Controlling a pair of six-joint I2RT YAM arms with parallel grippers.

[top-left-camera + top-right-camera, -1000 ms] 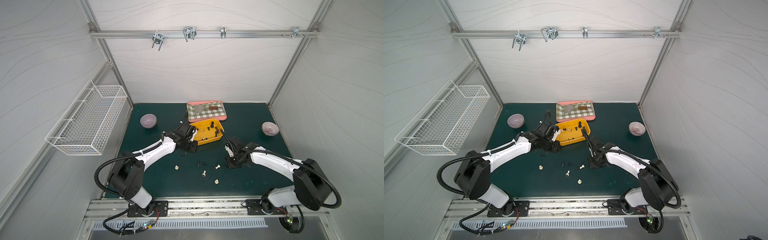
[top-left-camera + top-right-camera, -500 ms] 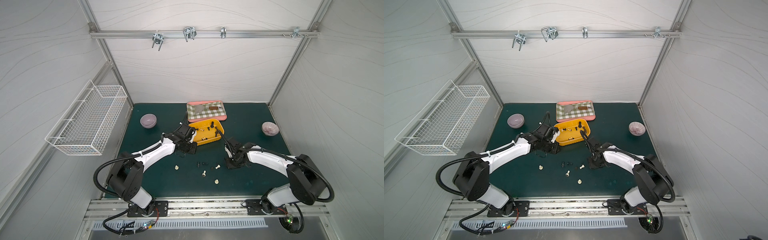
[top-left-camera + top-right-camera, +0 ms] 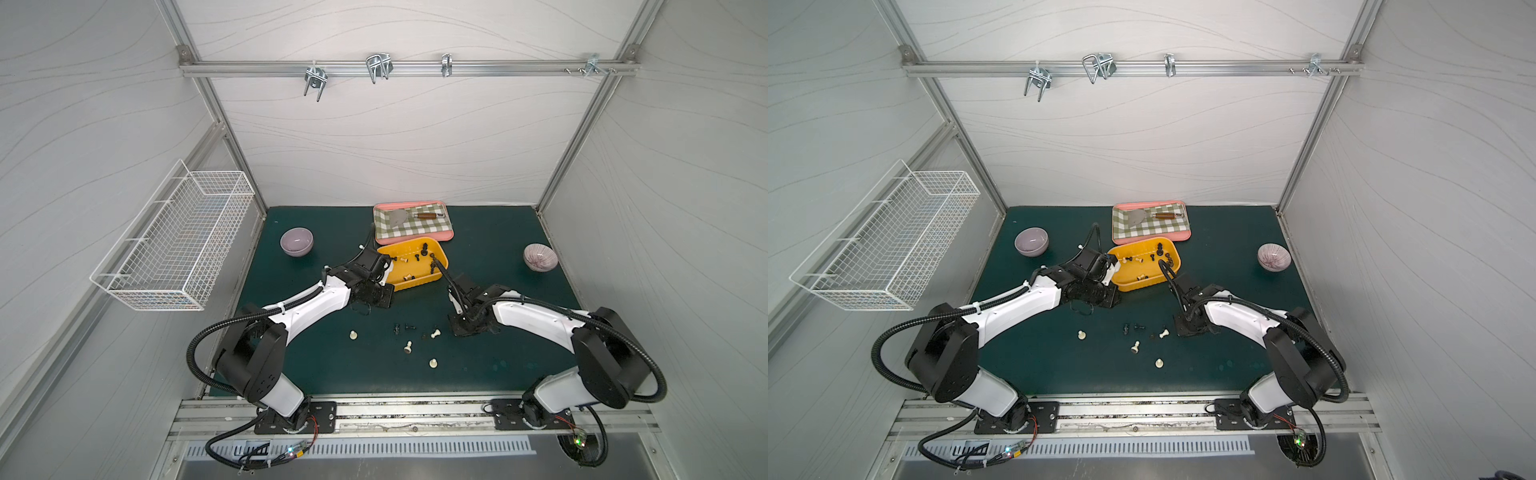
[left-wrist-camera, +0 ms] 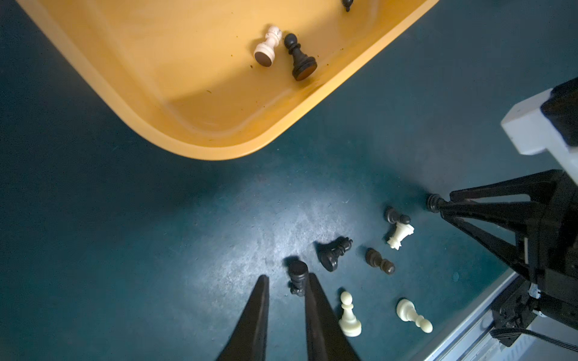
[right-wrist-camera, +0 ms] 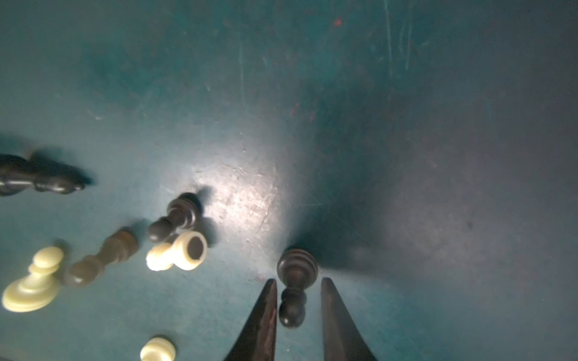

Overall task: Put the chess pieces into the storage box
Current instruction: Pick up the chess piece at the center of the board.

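The right claw (image 5: 298, 279) is pinched narrow on a dark pawn (image 5: 297, 268) that lies along it, base outward. The storage box (image 3: 415, 284) sits near, farther back and to its left, with bare bench (image 3: 332, 374) between. The left claw (image 4: 288, 276), narrow and empty, hovers by the box's near corner; loose chess pieces (image 3: 435, 332) lie beside the right claw.

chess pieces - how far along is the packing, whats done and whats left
Done: several chess pieces lie in the storage box. In hand: the right gripper appears to pinch a dark pawn at mat level; the left gripper is empty, pointing at another dark piece. Left: four cream pieces and about four dark ones loose on the mat.
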